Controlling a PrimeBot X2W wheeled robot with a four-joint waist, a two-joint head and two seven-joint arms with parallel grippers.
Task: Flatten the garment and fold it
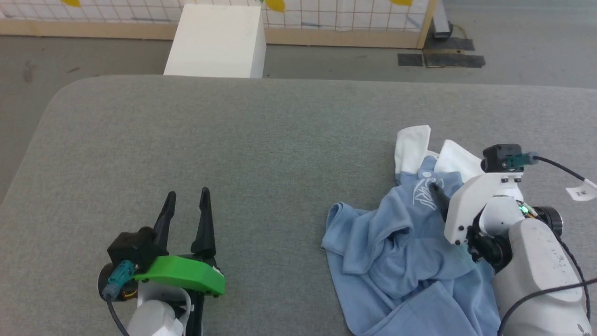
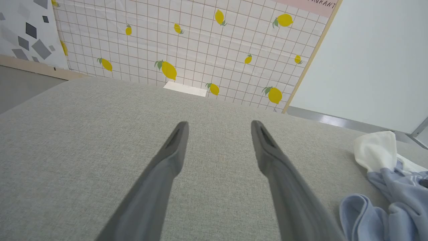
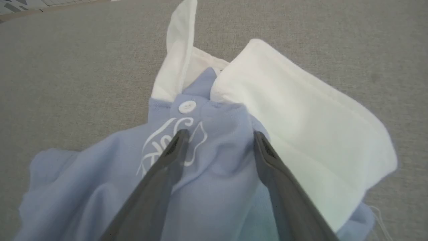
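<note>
Jaws stand apart on both grippers, the right gripper over the logo of the shirt, which lies crumpled at the pad's near right, the left gripper idle at its near left: flattening looks barely begun, folding not started.

grey table lies bare left of the garment, white box behind.
</note>
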